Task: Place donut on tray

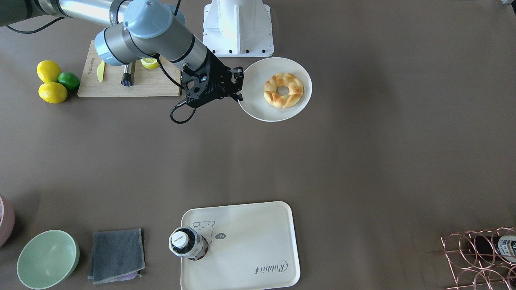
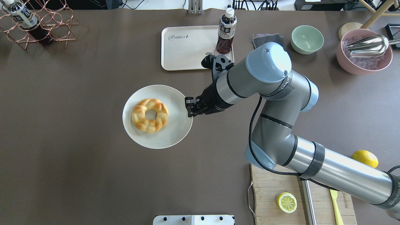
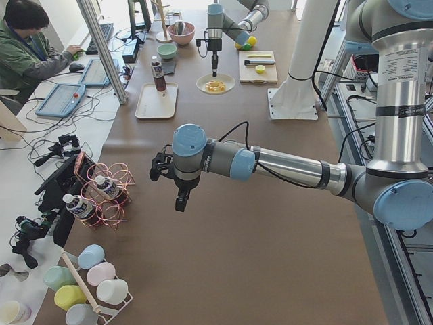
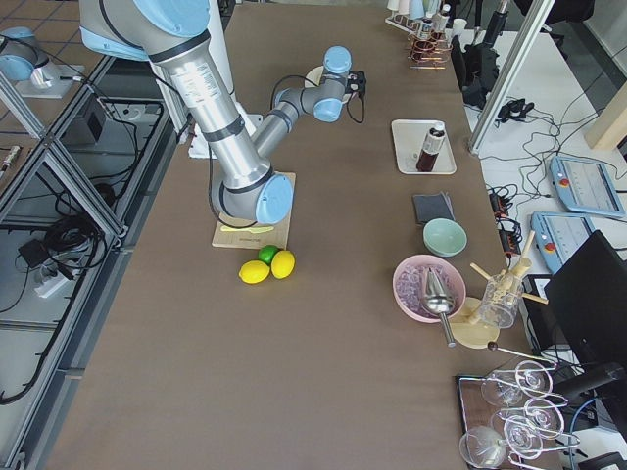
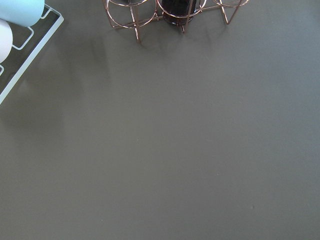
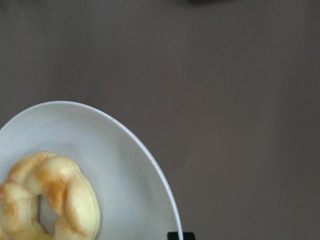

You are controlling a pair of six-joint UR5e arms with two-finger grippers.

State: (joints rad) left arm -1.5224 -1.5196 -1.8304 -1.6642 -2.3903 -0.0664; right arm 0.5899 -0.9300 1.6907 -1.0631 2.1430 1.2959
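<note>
While the donut (image 2: 150, 115) is not yet grasped, the right gripper (image 2: 190, 107) is held pointing down over the edge of the round plate (image 2: 173, 134). Its jaws are nearly closed with the plate's rim between them. They are lined up across the rim rather than along it, so the plate itself is gripped. The closed, downward pose is judged to be a hold on the plate.

Just beside the hand, toward the plate's middle, the donut lies flat, apart from the fingers.

Well ahead of the hand, away from the robot, the tray (image 2: 181, 53) lies flat on the table (image 2: 78, 140). A bottle (image 2: 226, 31) stands upright on the tray corner nearest the hand's side. The rest of the tray is bare, and that part is judged to be the drop spot. The bottle may be clipped if the carry path is kept low.

Farthest off, the left gripper (image 3: 177, 193) hangs over bare table near a wire rack (image 5: 170, 12), on the move. Whether it is wide or narrow cannot be told.
</note>
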